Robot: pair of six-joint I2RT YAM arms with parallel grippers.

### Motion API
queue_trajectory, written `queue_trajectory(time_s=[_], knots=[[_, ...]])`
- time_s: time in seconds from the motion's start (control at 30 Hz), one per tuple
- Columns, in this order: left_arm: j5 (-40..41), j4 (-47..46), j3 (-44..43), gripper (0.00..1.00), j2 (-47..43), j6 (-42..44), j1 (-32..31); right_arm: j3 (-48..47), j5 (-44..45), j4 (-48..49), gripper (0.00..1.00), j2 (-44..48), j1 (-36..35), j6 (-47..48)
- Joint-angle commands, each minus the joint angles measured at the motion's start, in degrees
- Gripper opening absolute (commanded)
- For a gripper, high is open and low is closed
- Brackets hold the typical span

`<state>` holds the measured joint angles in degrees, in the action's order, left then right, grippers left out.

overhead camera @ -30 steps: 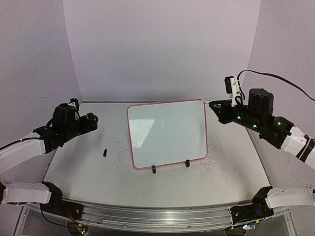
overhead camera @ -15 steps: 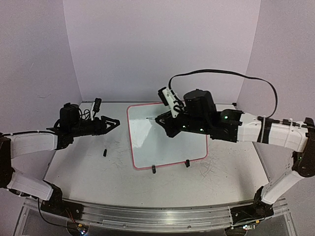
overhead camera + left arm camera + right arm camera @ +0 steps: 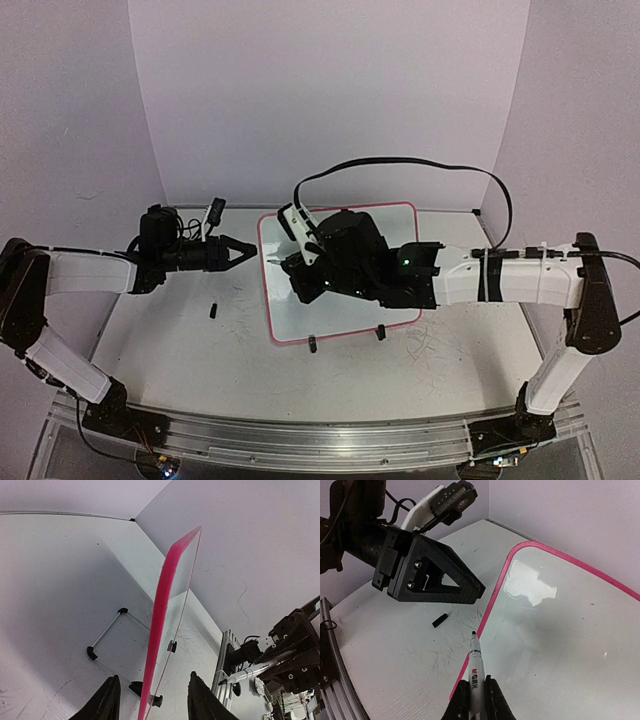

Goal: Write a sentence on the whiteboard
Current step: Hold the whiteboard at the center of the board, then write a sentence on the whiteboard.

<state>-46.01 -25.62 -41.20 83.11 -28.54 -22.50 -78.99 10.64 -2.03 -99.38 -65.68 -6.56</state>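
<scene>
The whiteboard [image 3: 388, 226], white with a red-pink rim, stands tilted mid-table on two black clip feet [image 3: 312, 345]. My right gripper [image 3: 288, 262] is shut on a white marker [image 3: 476, 667], uncapped. Its black tip hovers at the board's left rim [image 3: 492, 607]; I cannot tell if it touches. The board face [image 3: 560, 630] is blank. My left gripper [image 3: 236, 250] is open and empty just left of the board's upper left edge. In the left wrist view the rim [image 3: 162, 605] shows edge-on, running down between the open fingers [image 3: 109, 702]. The left gripper also shows in the right wrist view [image 3: 470, 591].
A small black marker cap [image 3: 213, 309] lies on the scuffed tabletop left of the board, also in the right wrist view [image 3: 439, 620]. The board's wire stand [image 3: 106, 631] sits behind it. Purple walls enclose the back and sides. A metal rail [image 3: 300, 440] runs along the near edge.
My right arm swung from the far right across the board to its left edge, carrying the marker. My left arm reached right toward the board's left rim.
</scene>
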Motion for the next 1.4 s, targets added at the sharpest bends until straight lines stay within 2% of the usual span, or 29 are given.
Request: queue_trajectory(time_s=[0.0, 0.27, 0.43, 0.7, 1.1, 1.37], knots=[[-3.1, -3.4, -4.2, 0.44, 2.1, 0.8, 0.1, -2.4, 5.8, 3.9, 0.0, -1.2, -0.3, -2.9], [-4.1, -6.7, -4.1, 0.37, 3.7, -0.5, -0.3, -2.4, 9.2, 3.5, 0.0, -1.9, -0.3, -5.7], [-4.3, -7.6, -4.6, 0.27, 4.6, -0.6, -0.4, -4.0, 7.4, 2.8, 0.0, -3.6, -0.3, -5.8], [-4.4, -9.0, -4.6, 0.25, 5.9, -0.7, -1.0, -6.2, 6.3, 2.3, 0.0, -5.8, -0.3, -5.0], [-5.9, -9.7, -5.6, 0.07, 7.5, 0.0, -1.0, -6.9, 5.7, 2.1, 0.0, -7.1, -0.3, -5.5], [-5.4, -9.8, -4.6, 0.03, 6.8, 2.0, -1.0, -7.9, 5.5, 2.1, 0.0, -8.2, -0.4, -5.5]])
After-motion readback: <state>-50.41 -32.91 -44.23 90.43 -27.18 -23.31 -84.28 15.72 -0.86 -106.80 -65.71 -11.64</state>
